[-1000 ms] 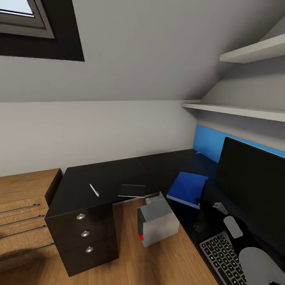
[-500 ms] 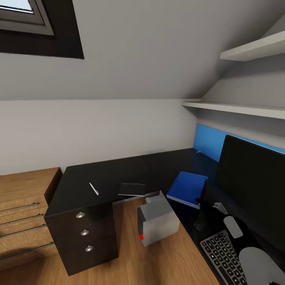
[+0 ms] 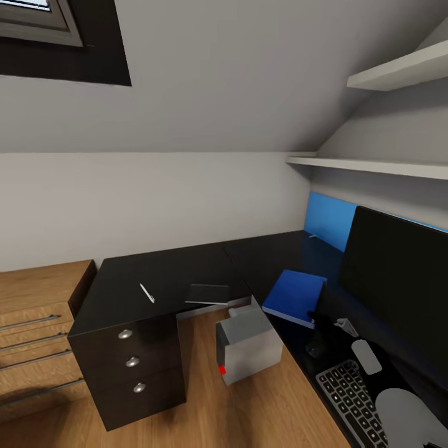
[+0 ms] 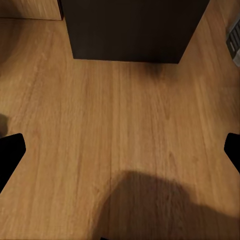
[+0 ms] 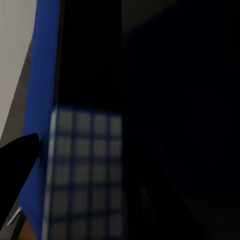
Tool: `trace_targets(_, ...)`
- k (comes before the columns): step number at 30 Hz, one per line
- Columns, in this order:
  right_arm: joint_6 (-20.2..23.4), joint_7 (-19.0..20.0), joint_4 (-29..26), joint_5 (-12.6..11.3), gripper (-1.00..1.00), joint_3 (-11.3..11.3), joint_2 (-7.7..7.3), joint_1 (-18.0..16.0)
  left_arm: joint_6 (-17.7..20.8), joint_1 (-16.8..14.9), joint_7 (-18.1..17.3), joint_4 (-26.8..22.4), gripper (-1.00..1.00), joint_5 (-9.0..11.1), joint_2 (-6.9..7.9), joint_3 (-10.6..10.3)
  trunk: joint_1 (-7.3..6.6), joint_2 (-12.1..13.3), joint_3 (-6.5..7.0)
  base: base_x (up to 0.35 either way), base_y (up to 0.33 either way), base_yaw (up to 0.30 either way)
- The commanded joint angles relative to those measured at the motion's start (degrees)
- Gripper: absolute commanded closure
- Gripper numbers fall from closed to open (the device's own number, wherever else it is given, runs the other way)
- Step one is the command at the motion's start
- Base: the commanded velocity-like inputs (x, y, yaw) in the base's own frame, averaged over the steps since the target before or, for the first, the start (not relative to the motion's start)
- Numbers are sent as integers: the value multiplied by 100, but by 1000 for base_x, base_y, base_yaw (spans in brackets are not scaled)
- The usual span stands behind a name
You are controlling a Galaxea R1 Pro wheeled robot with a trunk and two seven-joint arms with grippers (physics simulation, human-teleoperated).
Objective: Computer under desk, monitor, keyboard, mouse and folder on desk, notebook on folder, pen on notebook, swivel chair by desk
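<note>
In the head view the black L-shaped desk (image 3: 168, 274) carries the white pen (image 3: 147, 292) and the dark grey notebook (image 3: 208, 294) on its left wing. The blue folder (image 3: 295, 297) is held over the right wing in front of the black monitor (image 3: 398, 280). The keyboard (image 3: 347, 398) sits at the lower right. A small dark shape (image 3: 313, 354) between folder and keyboard looks like the mouse. The grey computer (image 3: 247, 347) stands on the floor in the desk's inner corner. My left gripper (image 4: 120, 150) hangs open over the floor. My right gripper (image 5: 120, 155) holds the blue folder between its fingers. The swivel chair is out of view.
A light wooden drawer chest (image 3: 37, 323) stands left of the desk's black drawer unit (image 3: 134, 367). White shelves (image 3: 373, 165) hang above the right wing, over the blue back panel (image 3: 326, 221). Wooden floor (image 4: 120, 125) lies below my left gripper.
The head view has shifted a little, so everything sits slightly differently in the picture. None of the things on the desk has moved.
</note>
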Motion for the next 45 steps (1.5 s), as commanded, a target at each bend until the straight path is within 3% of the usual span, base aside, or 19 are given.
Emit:
trace_targets(1,42,13,-3,-18,100,-29,3,-4,0,2,-46,-9,-100,29,-1,22,23,-45,-23,0,0,0)
trace_targets(12,45,9,-4,-18,100,-29,3,-4,0,2,-46,-6,-100,30,-1,21,45,-85,-41,0,0,0)
trace_targets(18,50,9,-4,-18,100,-29,3,-4,0,2,-46,-6,-100,29,-9,22,177,-325,-149,0,0,0)
trace_targets(45,42,0,-4,-9,100,-29,-5,-4,-2,2,-82,-4,-100,29,-1,29,177,-325,-149,20,0,0)
